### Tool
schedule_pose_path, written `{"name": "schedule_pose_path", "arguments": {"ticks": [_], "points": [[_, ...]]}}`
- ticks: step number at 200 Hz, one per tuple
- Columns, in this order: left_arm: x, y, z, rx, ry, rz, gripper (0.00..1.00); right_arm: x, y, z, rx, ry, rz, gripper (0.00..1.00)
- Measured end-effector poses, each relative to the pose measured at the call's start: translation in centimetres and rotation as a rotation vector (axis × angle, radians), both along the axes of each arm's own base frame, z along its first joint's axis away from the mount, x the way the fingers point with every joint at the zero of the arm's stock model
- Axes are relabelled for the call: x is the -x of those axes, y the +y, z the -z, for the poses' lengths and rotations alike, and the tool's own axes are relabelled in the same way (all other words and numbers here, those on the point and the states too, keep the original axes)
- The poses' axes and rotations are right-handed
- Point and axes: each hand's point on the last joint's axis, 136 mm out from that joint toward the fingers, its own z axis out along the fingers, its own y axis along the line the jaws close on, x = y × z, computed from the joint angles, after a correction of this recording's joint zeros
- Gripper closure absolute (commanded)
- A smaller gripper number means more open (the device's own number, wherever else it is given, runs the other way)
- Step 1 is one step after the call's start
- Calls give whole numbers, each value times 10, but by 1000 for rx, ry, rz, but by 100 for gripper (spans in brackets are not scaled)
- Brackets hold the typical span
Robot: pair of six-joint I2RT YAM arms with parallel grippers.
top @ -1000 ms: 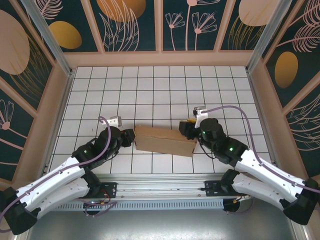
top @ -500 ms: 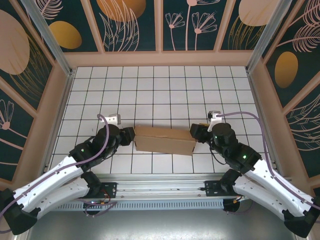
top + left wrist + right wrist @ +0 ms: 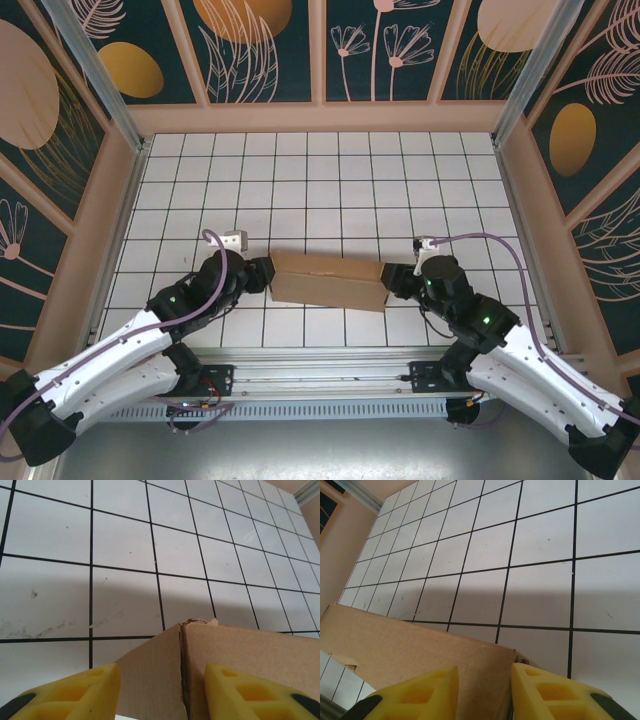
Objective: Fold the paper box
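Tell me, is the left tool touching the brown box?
Cannot tell. In the left wrist view the left tool straddles a corner of the paper box, its yellow fingers close beside the cardboard, but no contact or gap shows plainly.

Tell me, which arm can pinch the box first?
Probably right: the right gripper, jaws close together, sits at the paper box corner. The left gripper stands wider around the other corner.
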Motion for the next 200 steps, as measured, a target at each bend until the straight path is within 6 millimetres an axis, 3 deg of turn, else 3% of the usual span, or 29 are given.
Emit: {"name": "schedule_pose_path", "arguments": {"ticks": [80,119,200], "points": [[-4,-4,3,41,-20,-12,54,-1,-1,2,-156,-6,65,64],[-4,-4,2,43,-21,-12,55,1,-3,-2,-151,2,67,59],[-4,-4,1,47,-24,-11,55,9,-12,-10,-107,38,70,58]]}}
